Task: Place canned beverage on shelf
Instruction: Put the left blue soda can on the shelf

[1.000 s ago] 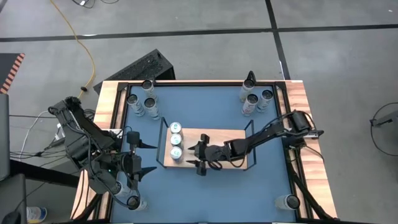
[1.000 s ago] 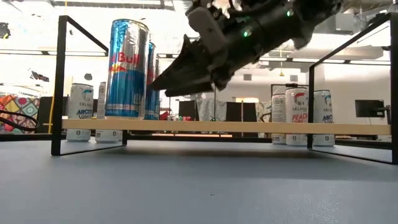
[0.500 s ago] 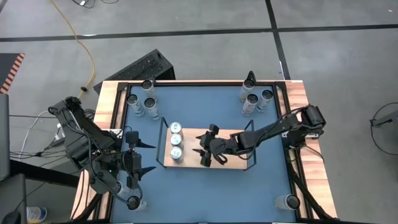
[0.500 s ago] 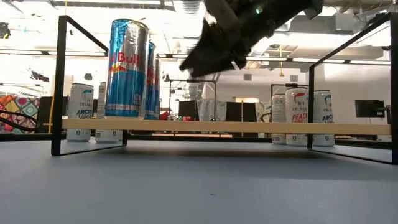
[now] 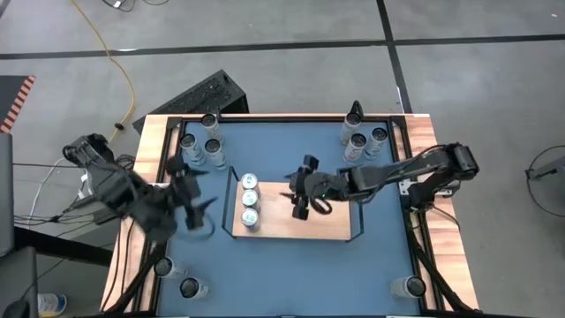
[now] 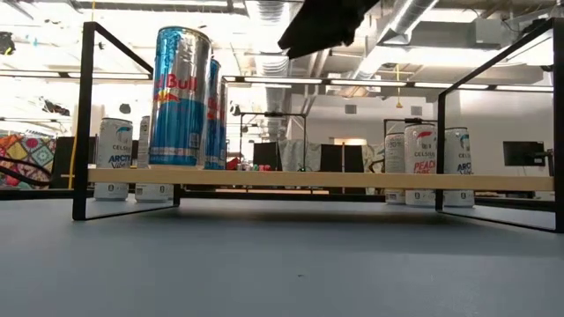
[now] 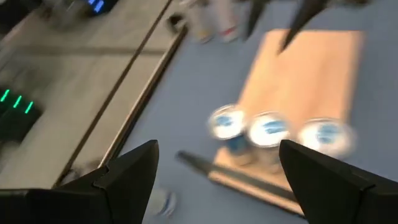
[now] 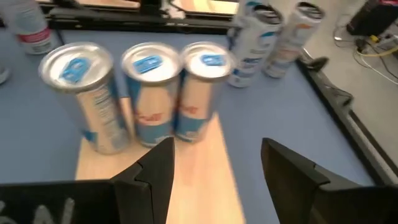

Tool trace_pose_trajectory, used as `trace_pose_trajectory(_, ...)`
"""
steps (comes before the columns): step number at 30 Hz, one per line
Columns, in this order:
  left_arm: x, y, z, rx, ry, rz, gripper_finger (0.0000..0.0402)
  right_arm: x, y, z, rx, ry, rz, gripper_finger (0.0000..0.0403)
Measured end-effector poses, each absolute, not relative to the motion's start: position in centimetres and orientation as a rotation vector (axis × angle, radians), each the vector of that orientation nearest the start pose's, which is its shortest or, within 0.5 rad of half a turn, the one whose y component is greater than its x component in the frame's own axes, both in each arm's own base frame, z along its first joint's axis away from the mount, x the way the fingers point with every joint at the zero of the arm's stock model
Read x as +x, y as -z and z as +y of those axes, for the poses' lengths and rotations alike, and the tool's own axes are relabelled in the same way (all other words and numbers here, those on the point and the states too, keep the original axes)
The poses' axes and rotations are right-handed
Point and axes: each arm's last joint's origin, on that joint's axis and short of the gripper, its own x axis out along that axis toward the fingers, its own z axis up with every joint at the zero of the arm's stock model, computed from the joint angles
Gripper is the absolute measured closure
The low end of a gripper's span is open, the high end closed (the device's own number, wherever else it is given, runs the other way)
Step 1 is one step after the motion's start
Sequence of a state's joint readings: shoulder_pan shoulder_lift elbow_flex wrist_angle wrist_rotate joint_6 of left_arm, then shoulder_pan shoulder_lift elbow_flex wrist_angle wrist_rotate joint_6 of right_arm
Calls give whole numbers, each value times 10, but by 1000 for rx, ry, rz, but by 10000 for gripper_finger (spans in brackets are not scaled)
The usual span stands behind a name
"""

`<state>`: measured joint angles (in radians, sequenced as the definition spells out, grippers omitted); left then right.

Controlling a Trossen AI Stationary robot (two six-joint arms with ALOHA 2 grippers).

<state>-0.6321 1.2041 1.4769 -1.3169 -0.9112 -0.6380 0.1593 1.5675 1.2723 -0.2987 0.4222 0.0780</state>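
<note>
Three cans stand in a row at the left end of the shelf, which sits mid-surface on the blue top; the rest of the light board is bare. Loose cans ring the shelf: a group near the far left corner, another near the far right corner, two by the near left edge and one by the near right corner; none stands between either claw and the shelf.

The right claw hangs above the board just right of the three cans, fingers parted and holding nothing; its wrist camera looks down on the three can tops and shows several more cans beyond on the blue top. The left claw sits off the shelf's left end over the blue top, spread wide and empty; its own view shows both fingers well apart with the shelf and three cans ahead, blurred.

The table-level view shows the labels: a tall blue-and-silver can in front on the board, with the black end rails rising at each side; only a dark piece of an arm shows at the top.
</note>
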Motion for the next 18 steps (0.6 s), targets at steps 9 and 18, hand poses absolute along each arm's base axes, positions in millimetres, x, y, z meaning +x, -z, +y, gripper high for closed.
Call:
trace_pose_trajectory(9,159,-392,-26,129,-860,669,81,324,-330,43,-100,270,561,184)
trace_pose_trajectory(18,94,-373,18,-126,-971,508,81,319,-327,42,-113,269,611,184)
